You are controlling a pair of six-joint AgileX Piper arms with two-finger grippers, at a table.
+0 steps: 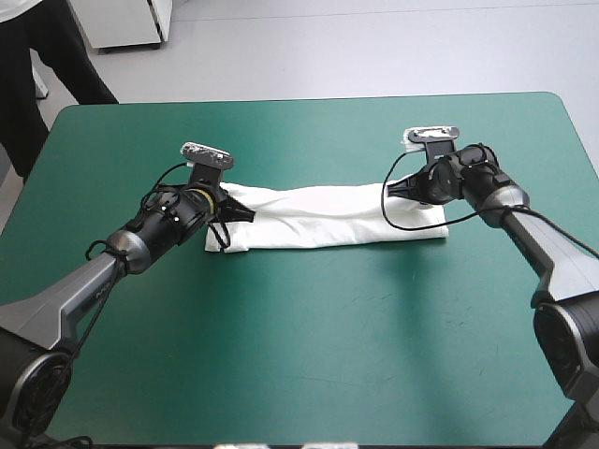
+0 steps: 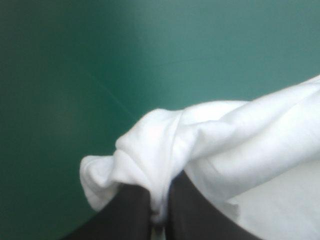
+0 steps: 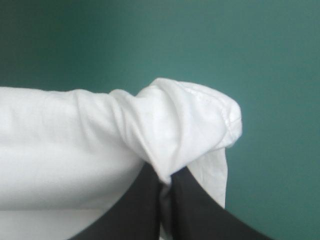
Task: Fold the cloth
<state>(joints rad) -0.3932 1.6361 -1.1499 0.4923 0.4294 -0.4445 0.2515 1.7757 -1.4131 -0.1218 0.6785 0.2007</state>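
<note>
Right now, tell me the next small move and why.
Probably open both claws: the black left claw and black right claw are each shut on an end of the white short-sleeved T-shirt, lying as a long strip on the teal-green cover.

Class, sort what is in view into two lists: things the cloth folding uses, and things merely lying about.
Used in the job: T-shirt; left gripper, shut on one end; right gripper, shut on the other.
Merely there: teal-green table cover.
</note>
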